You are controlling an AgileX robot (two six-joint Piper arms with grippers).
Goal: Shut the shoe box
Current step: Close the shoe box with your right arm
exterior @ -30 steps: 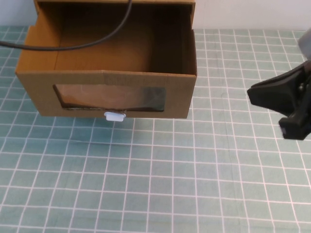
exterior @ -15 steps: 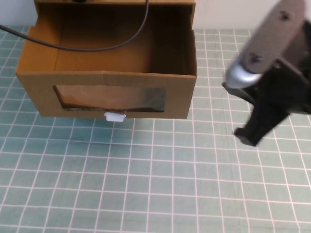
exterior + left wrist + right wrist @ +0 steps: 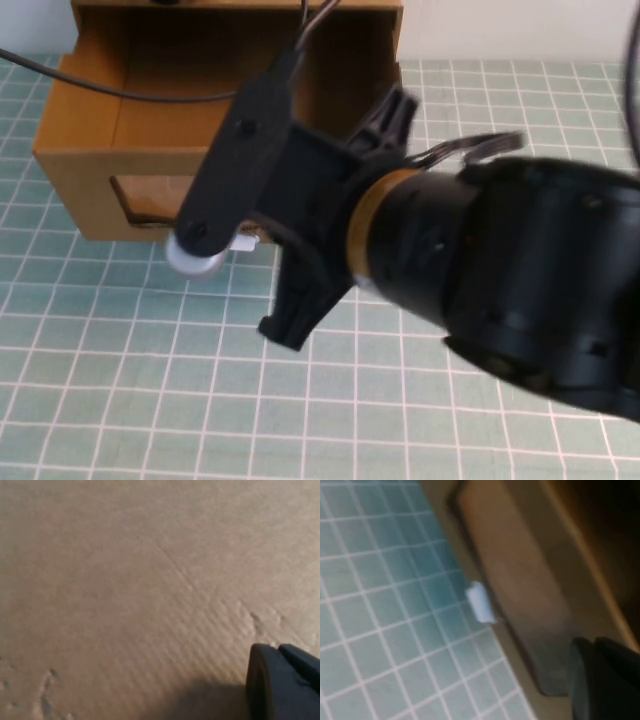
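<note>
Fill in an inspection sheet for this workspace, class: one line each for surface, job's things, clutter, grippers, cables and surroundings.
Surface: green mat with white grid.
Job's things: brown shoe box, drawer pulled out, open top; front panel has a clear window with a white tab beside it.
Clutter: nothing seen.
Grippers: right gripper in front of the box's front panel, high over the mat; left gripper close against plain cardboard.
Cables: black cable draped across the open drawer.
Surroundings: pale wall behind the mat.
</note>
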